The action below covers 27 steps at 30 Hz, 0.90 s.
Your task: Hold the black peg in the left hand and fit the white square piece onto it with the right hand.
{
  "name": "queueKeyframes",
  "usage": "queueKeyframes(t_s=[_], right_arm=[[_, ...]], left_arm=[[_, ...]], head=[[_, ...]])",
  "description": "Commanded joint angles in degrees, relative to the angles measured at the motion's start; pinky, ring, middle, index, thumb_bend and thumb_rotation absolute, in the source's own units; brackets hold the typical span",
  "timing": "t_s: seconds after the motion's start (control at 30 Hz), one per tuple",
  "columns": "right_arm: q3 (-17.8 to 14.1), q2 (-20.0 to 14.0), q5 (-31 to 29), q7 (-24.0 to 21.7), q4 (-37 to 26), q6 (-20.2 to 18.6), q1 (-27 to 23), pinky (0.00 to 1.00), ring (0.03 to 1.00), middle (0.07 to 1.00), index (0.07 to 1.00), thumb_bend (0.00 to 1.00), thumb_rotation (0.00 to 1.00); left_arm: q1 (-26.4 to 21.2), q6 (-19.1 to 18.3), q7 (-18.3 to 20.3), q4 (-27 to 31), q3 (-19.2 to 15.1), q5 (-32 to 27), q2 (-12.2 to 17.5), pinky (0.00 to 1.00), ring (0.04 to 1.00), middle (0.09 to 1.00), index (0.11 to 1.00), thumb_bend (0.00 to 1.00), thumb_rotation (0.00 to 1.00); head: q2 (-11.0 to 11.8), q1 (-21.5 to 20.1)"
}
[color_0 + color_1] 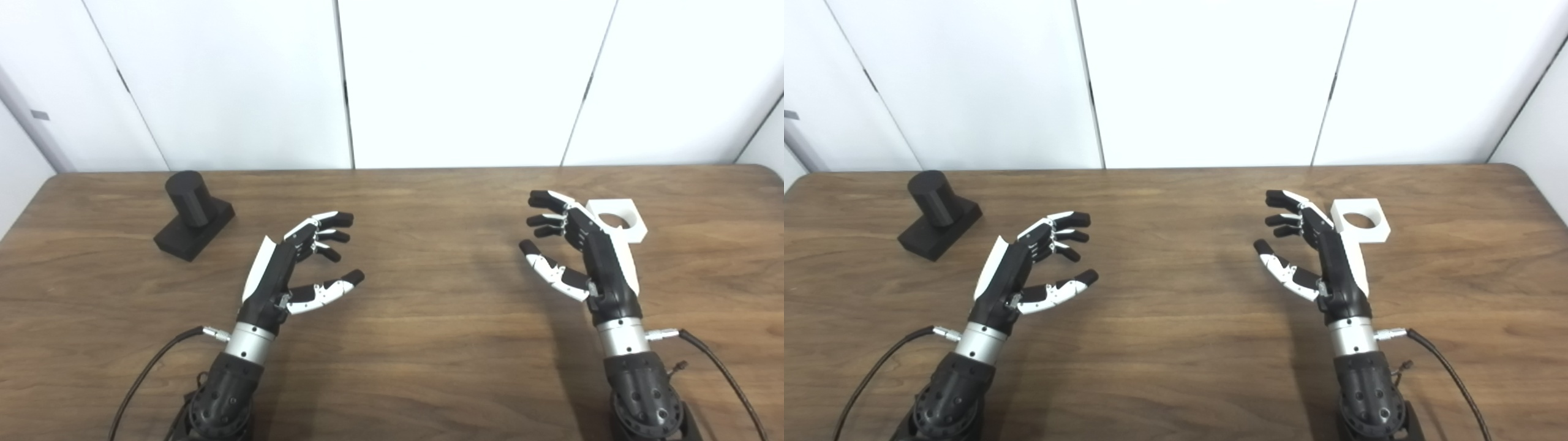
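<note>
Black peg (191, 214) stands far left on the table (416, 343), white piece (1360, 222) lies just behind our right hand (1317, 257). We hold nothing yet (both hands spread, left hand (294, 263) included); grasping and fitting remain.

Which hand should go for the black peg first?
Left. The left hand is open on the peg's side; the right hand sits open by the white piece.

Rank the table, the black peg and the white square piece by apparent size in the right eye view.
1. Table, by far the largest.
2. Black peg on its base.
3. White square piece; it looks somewhat smaller, though the right hand hides part of it.
</note>
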<state>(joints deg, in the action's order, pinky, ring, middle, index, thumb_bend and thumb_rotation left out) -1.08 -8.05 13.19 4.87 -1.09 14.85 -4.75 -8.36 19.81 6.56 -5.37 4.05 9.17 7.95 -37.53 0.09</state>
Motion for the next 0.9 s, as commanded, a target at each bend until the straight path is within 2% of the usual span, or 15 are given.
queueKeyframes(t_s=[0.0, 0.03, 0.13, 0.23, 0.37, 0.57, 0.87], right_arm=[[-0.20, -0.36, -0.07, -0.03, -1.87, 0.78, -1.28, 0.60, 0.685, 0.773, 0.764, 0.41, 0.02], [-0.18, -0.35, -0.06, -0.11, -2.06, 0.55, -1.25, 0.59, 0.689, 0.775, 0.764, 0.47, 0.06], [-0.10, -0.43, -0.07, -0.52, -2.58, -0.39, -1.18, 0.57, 0.696, 0.783, 0.770, 0.60, 0.12], [0.07, -0.64, 0.03, -1.23, -2.97, -1.24, -1.15, 0.57, 0.700, 0.796, 0.781, 0.70, 0.13], [0.26, -0.85, -1.15, -2.33, -3.09, -1.75, -1.23, 0.57, 0.709, 0.802, 0.786, 0.76, 0.12], [0.12, -0.77, -2.12, -3.13, -3.28, -2.13, -1.36, 0.58, 0.708, 0.802, 0.787, 0.81, 0.13], [0.04, -0.74, -2.05, -3.05, -3.09, -1.62, -1.36, 0.58, 0.707, 0.803, 0.790, 0.79, 0.19]], left_arm=[[-1.53, 1.73, -0.97, 1.63, -0.08, 0.36, 0.10, 0.57, 0.716, 0.786, 0.757, 0.67, 0.09], [-1.53, 1.65, -1.00, 1.66, -0.10, 0.35, 0.07, 0.56, 0.713, 0.784, 0.756, 0.67, 0.09], [-1.46, 1.01, -0.91, 2.01, -0.16, 0.11, 0.00, 0.57, 0.716, 0.785, 0.755, 0.68, 0.10], [-1.42, 0.91, -0.79, 2.28, -0.11, 0.10, 0.05, 0.57, 0.712, 0.784, 0.756, 0.68, 0.08], [-1.38, 0.92, -0.90, 2.35, -0.14, 0.18, 0.00, 0.57, 0.714, 0.786, 0.755, 0.68, 0.08], [-1.46, 1.12, -0.81, 2.16, -0.14, 0.09, 0.13, 0.57, 0.719, 0.788, 0.755, 0.68, 0.08], [-1.38, 0.87, -0.74, 2.37, -0.13, -0.05, 0.08, 0.57, 0.720, 0.787, 0.755, 0.68, 0.09]], head=[[-0.15, -0.09], [-0.15, -0.09], [-0.27, 0.00], [-0.33, 0.00], [-0.34, 0.00], [-0.37, -0.06], [-0.31, -0.04]])
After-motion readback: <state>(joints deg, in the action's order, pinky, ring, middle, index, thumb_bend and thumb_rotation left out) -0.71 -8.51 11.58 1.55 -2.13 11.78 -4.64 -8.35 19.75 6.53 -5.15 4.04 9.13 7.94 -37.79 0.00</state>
